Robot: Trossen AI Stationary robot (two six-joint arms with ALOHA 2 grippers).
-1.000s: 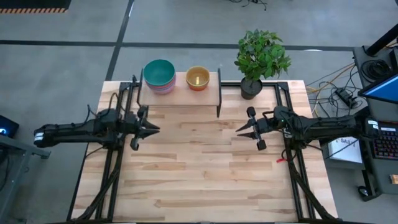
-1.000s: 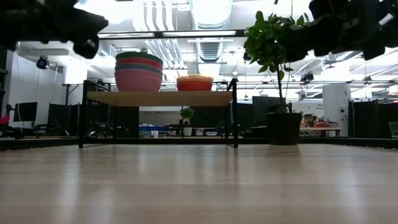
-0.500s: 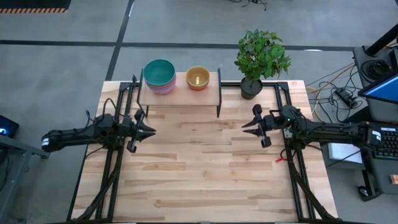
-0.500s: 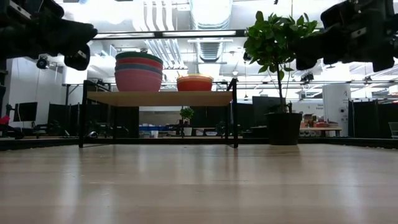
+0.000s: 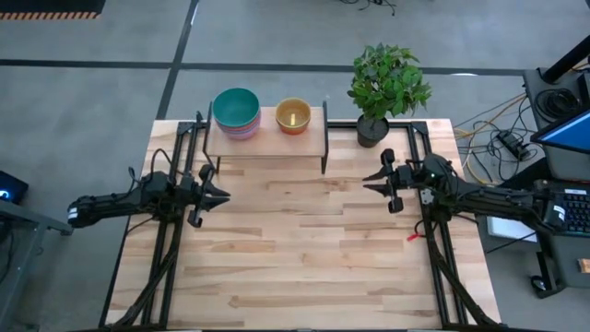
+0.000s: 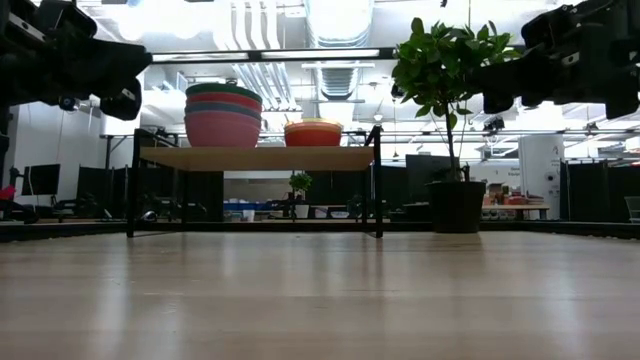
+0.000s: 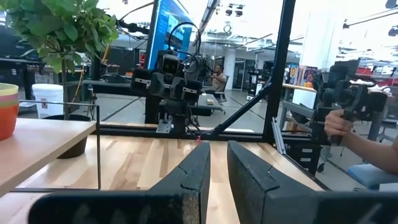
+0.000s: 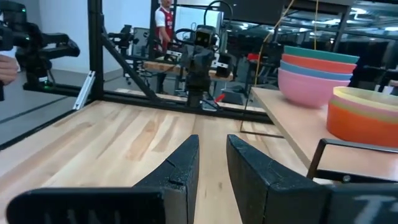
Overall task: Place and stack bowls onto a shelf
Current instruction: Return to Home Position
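Note:
The shelf (image 5: 267, 143) stands at the table's far edge on its black legs. On its board sit two stacks of bowls: a large stack with teal on top (image 5: 236, 109) (image 6: 223, 118) and a small stack with yellow on top (image 5: 293, 115) (image 6: 313, 132). My left gripper (image 5: 225, 194) (image 7: 219, 155) hovers over the table's left half, near the shelf's front left leg. My right gripper (image 5: 367, 181) (image 8: 212, 149) hovers over the right half. They point at each other. The left is shut and the right is slightly open, and both are empty.
A potted plant (image 5: 387, 83) (image 6: 445, 70) stands at the far edge, right of the shelf. Bare planks (image 5: 295, 249) lie between and in front of the arms. Black frame rails run along both table sides. Beyond the table a person's hand (image 7: 339, 121) grips a controller.
Both arms have drawn back from the table's middle: the left gripper toward the left edge, the right toward the right edge. The left has sunk a little. Bowls and shelf have stayed put.

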